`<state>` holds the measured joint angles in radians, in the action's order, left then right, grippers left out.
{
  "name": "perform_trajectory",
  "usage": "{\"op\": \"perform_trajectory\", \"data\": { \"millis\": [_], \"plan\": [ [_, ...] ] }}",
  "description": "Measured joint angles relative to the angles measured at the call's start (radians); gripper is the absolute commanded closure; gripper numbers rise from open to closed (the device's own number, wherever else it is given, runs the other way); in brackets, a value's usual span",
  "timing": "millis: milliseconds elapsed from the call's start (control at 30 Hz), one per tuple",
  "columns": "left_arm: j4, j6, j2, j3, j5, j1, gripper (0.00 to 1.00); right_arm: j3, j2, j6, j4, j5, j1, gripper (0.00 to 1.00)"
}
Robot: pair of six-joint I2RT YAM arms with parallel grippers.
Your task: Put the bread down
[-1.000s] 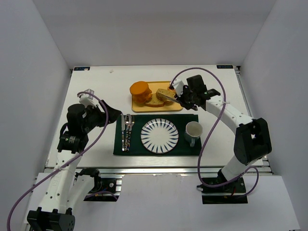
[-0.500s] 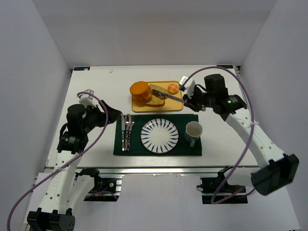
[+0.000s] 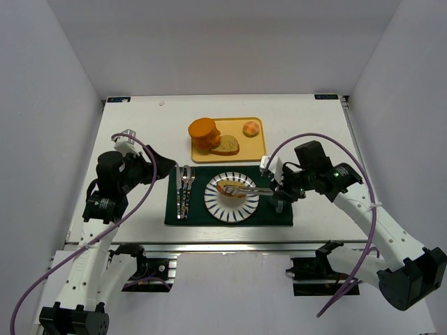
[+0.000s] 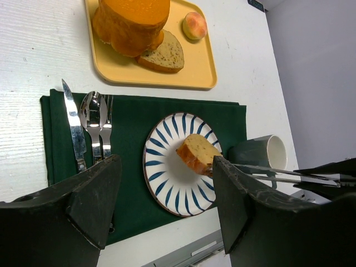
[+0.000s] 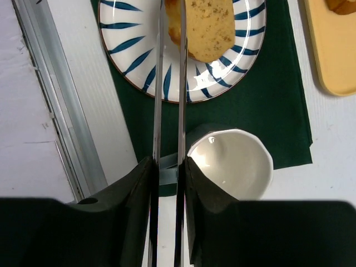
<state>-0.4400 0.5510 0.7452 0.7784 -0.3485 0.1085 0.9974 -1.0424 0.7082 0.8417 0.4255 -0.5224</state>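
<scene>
The right hand [image 3: 274, 192] pinches porous, crusty bread [image 4: 196, 151].

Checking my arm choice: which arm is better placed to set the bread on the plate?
Right: the right gripper holds the bread over the plate; the left gripper hangs open near the cutlery.
</scene>
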Motion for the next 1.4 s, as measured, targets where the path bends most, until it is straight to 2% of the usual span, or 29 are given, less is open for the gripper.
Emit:
{"op": "perform_trajectory", "data": {
  "millis": [33,100,233,467,700,933,1200,1400],
  "plan": [
    [0.0,0.0,0.0,0.0,0.0,0.0,0.24,0.0,-0.005,0.0,-0.001,0.0,-0.003,0.6],
    [0.0,0.0,0.0,0.0,0.0,0.0,0.24,0.0,-0.016,0.001,-0.003,0.003,-0.006,0.56],
    [-0.002,0.0,-0.003,0.0,0.0,0.0,0.24,0.0,-0.04,0.005,-0.002,0.011,-0.01,0.54],
    [-0.001,0.0,-0.022,-0.006,0.001,0.0,0.24,0.003,-0.027,-0.013,-0.009,0.032,-0.01,0.57],
    [-0.001,0.0,-0.019,-0.007,0.0,0.0,0.24,0.045,-0.048,-0.165,-0.137,-0.01,0.019,0.66],
    [0.008,0.0,-0.002,-0.007,-0.004,0.0,0.24,0.179,-0.286,-0.261,-0.333,-0.142,0.143,0.63],
    [0.023,0.001,0.002,-0.014,-0.006,0.0,0.24,0.271,-0.56,-0.178,-0.48,-0.297,0.155,0.51],
    [0.03,0.011,-0.008,-0.035,-0.006,0.0,0.24,0.271,-0.618,-0.118,-0.526,-0.367,0.155,0.49]
  ]
}}
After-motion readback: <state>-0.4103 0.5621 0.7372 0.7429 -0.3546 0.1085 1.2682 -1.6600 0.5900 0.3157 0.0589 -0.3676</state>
